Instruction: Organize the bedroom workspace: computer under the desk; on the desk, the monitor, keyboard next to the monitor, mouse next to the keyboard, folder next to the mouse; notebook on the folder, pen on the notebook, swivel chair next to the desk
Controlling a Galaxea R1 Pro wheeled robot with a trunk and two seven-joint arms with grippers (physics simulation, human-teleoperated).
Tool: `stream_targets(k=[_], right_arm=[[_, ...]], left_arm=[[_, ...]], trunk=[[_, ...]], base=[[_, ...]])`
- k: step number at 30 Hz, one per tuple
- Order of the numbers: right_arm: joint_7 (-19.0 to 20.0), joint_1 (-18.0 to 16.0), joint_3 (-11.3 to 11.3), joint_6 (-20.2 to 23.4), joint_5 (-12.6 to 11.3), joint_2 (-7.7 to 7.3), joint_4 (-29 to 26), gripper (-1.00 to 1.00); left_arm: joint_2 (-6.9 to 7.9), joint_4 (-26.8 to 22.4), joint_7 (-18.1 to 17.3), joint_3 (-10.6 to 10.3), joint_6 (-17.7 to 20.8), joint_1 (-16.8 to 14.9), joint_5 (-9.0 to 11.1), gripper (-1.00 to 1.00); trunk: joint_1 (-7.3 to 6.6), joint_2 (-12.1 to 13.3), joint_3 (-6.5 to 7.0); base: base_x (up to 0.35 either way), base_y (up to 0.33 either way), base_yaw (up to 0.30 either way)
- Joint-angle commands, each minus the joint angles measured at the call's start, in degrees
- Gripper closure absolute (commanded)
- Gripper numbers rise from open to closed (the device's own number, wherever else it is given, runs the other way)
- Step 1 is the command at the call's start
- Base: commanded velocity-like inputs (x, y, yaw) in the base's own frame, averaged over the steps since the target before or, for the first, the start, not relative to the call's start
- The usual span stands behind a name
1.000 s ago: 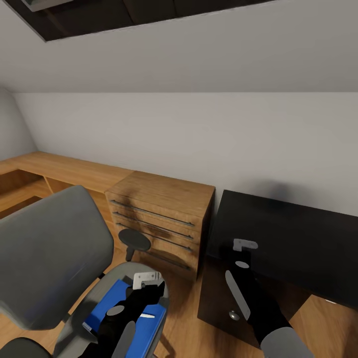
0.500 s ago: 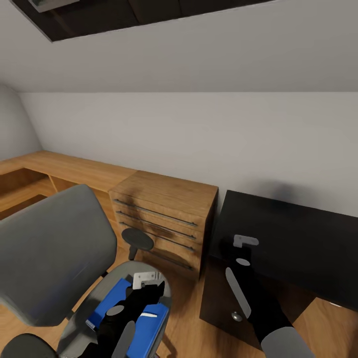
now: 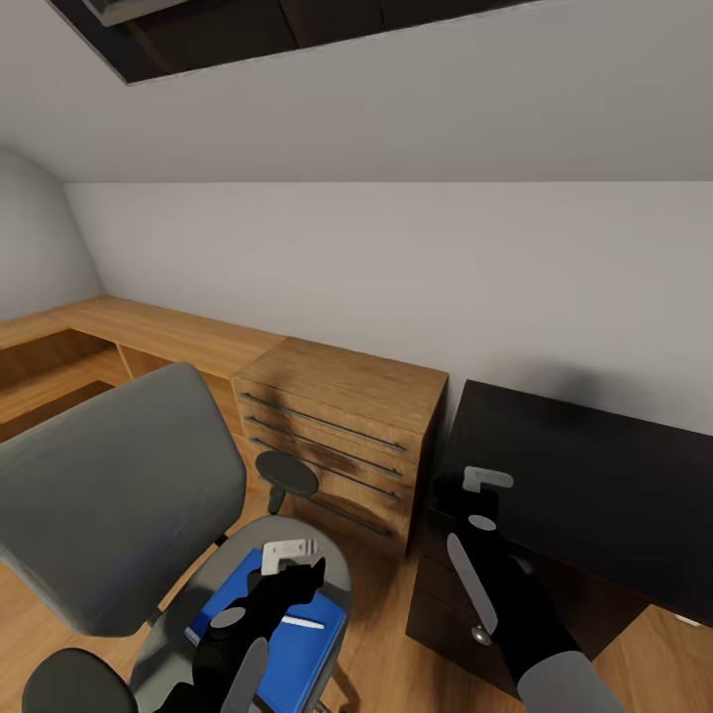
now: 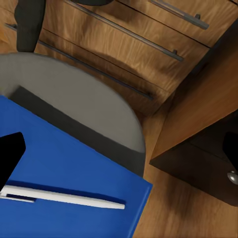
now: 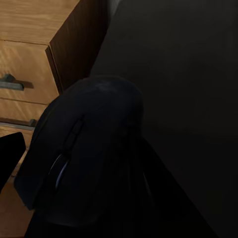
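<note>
Mouse-placing step, by the look of it. Gripping mouse (image 5: pixel 84 153) in right pincer (image 3: pixel 470 495), clenched round it, just above near left corner of black tabletop (image 3: pixel 614 475). Hard to make out the mouse itself in head view, dark on dark. Seeing neither monitor nor keyboard on the visible stretch of tabletop, so no telling where "next to the keyboard" falls.

Hovering left pincer (image 3: pixel 302 579) low over folder (image 4: pixel 74 173), which lies flat on the chair (image 3: pixel 109 495) seat. Released, not clenched: catching one dark finger (image 4: pixel 10 153) at each side edge of the wrist view, wide apart. Not grasping anything, as far as can be judged. Pen (image 4: pixel 64 197) resting on top of folder, near its edge. Noting a dark band along folder's far edge on the seat; shadow or notebook, cannot tell.

Oak dresser (image 3: pixel 347 396) between chair and tabletop, drawer unit (image 3: pixel 465 604) with silver knob under the tabletop corner.

Next, probably: carry mouse further in over tabletop, lower until touching, then release. Calls for finding the keyboard first, likely by turning head or base to the right. Afterwards: lifting the folder off the seat, minding that the loose pen could roll off if tilted.
</note>
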Motion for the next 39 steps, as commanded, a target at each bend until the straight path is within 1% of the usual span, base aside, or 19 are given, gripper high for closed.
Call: stream_targets(k=[1,4,7,11,26,34,39], right_arm=[[-0.42,-0.04,0.14,0.13,-0.43,-0.03,-0.08,1.0],[-0.4,-0.27,0.08,0.09,-0.43,-0.02,0.58,1.0],[-0.45,-0.44,0.07,-0.62,-0.42,-0.47,1.11,1.0],[-0.56,-0.49,0.09,-1.61,-0.42,-0.66,1.26,1.0],[-0.65,-0.51,0.15,-1.91,-0.43,-0.74,1.32,1.0],[-0.53,-0.51,0.15,-1.91,-0.5,-0.73,1.32,1.0],[-0.52,-0.5,0.15,-1.89,-0.52,-0.73,1.35,1.0]], left_arm=[[0.01,-0.07,0.54,-0.07,0.17,-0.04,0.61,-1.0],[-0.07,-0.06,0.56,-0.05,0.17,-0.04,0.59,-1.0],[0.29,-0.28,0.61,-0.05,0.17,-0.04,0.61,-1.0],[0.48,-0.45,0.62,-0.06,0.17,-0.04,0.61,-1.0],[0.62,-0.55,0.63,-0.09,0.17,-0.04,0.6,-1.0],[0.64,-0.55,0.55,-0.06,0.17,-0.04,0.66,-1.0],[0.64,-0.55,0.54,-0.06,0.17,-0.04,0.67,-1.0]], trunk=[[0.0,-0.03,-0.06],[0.0,-0.03,-0.06],[0.0,-0.03,-0.06],[0.0,-0.03,-0.06],[0.0,-0.03,-0.06],[0.0,-0.03,-0.06],[0.0,-0.03,-0.06]], base=[[0.0,0.0,0.0],[0.0,0.0,0.0],[0.0,0.0,0.0],[0.0,0.0,0.0],[0.0,-0.004,0.0],[0.059,-0.166,0.0],[0.015,-0.036,0.0]])
